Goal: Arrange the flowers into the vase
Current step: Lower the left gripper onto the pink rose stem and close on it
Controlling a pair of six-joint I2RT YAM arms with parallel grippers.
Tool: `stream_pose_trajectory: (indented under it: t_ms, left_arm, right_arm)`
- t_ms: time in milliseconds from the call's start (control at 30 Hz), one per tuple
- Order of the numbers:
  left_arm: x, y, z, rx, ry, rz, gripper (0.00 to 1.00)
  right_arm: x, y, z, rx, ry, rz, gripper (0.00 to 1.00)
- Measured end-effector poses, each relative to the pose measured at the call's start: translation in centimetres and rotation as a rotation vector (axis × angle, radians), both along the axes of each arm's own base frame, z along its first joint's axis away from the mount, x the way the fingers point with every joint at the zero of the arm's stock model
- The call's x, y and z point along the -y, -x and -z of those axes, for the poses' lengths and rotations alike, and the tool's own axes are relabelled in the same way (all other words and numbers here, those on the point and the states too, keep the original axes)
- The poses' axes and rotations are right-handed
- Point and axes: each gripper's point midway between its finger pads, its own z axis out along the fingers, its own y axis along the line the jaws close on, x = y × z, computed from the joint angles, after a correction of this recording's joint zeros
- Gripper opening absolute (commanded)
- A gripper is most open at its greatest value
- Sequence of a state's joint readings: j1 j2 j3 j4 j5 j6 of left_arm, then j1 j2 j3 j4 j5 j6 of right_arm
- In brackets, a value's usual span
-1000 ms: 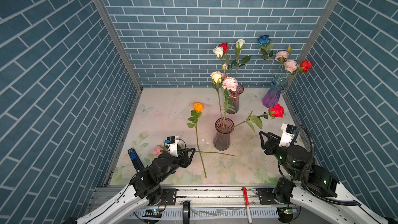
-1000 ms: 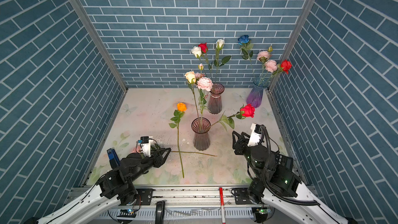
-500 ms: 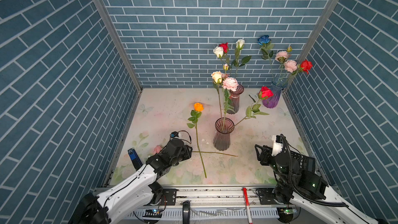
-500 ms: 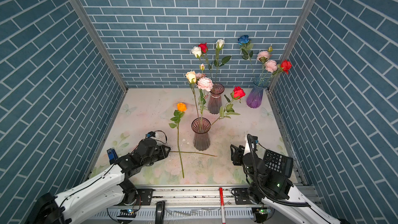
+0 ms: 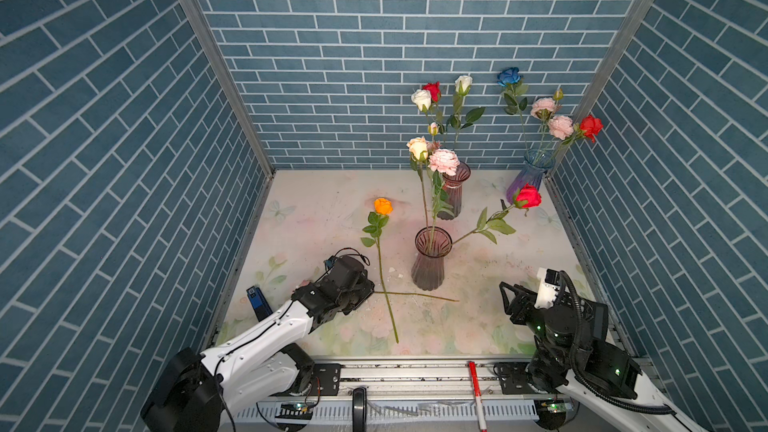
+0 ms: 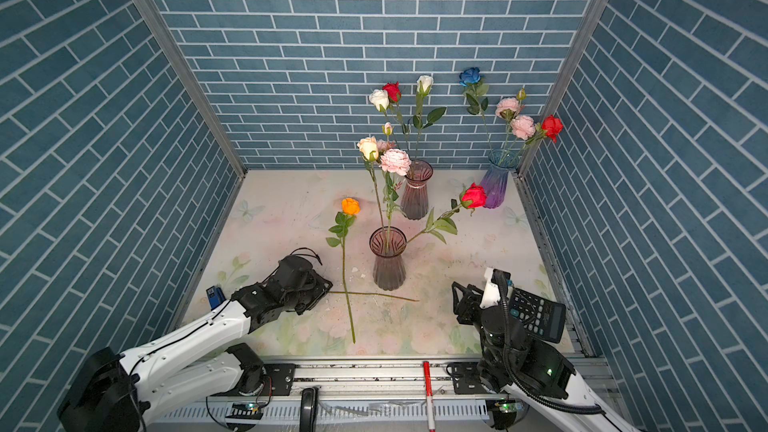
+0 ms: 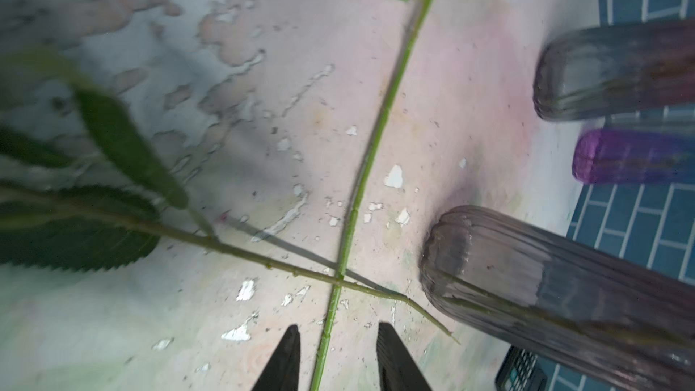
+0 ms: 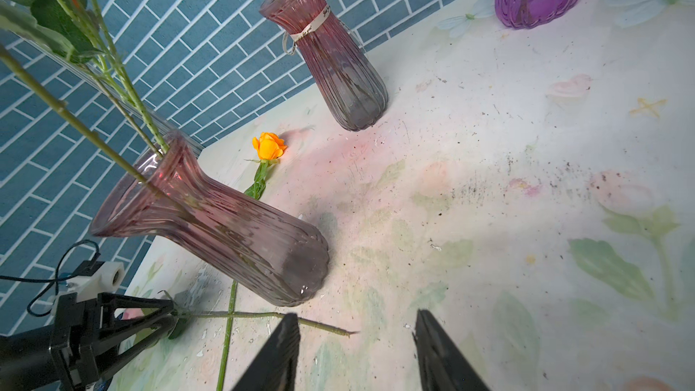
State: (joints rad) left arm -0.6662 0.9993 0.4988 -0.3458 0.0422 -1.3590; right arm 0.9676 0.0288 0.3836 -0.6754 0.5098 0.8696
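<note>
I take in the pale floral-print tabletop (image 5: pixel 490 326) first, boxed in by blue brick walls. Three glass vases stand on it. The two at the back are filled. The one I care about is the nearest, a ribbed smoky-pink flared glass vase (image 5: pixel 430 268) mid-table, holding a cream rose, a pink peony and a red rose (image 5: pixel 528 196) that leans out to the right.

Two flowers lie flat. The orange rose (image 5: pixel 383 206) runs front to back, bloom toward the far wall. Across it lies a second long green stem (image 5: pixel 415 296). Its axis runs left to right, its cut end points at the near vase's foot, and its leafy end is at my left pincer (image 7: pixel 337 336). My left arm is therefore much the nearer. The right pincer (image 8: pixel 356 317) hangs released and empty, well apart on the vase's other side.

The left pincer's jaws stand parted. In the left wrist view the orange rose's stalk shows through the gap between the fingers (image 7: pixel 287 362), bare table on either side, as if I straddled it. The right wrist view corrects that: the tips stop short of the crossing, at the leaves of the crosswise stem. I cannot tell whether they touch that stem, and nothing looks clamped. I judge the next move is to close there and lift, swinging the cut end up to the vase mouth.
</note>
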Motion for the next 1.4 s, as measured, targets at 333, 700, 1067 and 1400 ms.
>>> stream_pose_trajectory:
  t_ms: [333, 700, 1067, 1400]
  left_arm:
    - [-3.4, -0.1, 1.0, -0.173, -0.093, -0.326, 0.38]
    - [-3.9, -1.0, 4.3, -0.289, -0.177, -0.405, 0.37]
    - [-3.8, -2.1, 5.8, -0.317, -0.17, -0.439, 0.0]
    - [-3.5, -4.3, -2.1, -0.146, -0.106, -0.386, 0.0]
  right_arm:
    - [0.2, 0.0, -0.1, 0.003, -0.014, 0.008, 0.51]
    - [0.3, 0.0, -0.1, 0.007, -0.012, 0.016, 0.5]
    - [0.4, 0.0, -0.1, 0.007, -0.01, 0.019, 0.5]
    - [0.4, 0.0, -0.1, 0.01, 0.002, 0.014, 0.46]
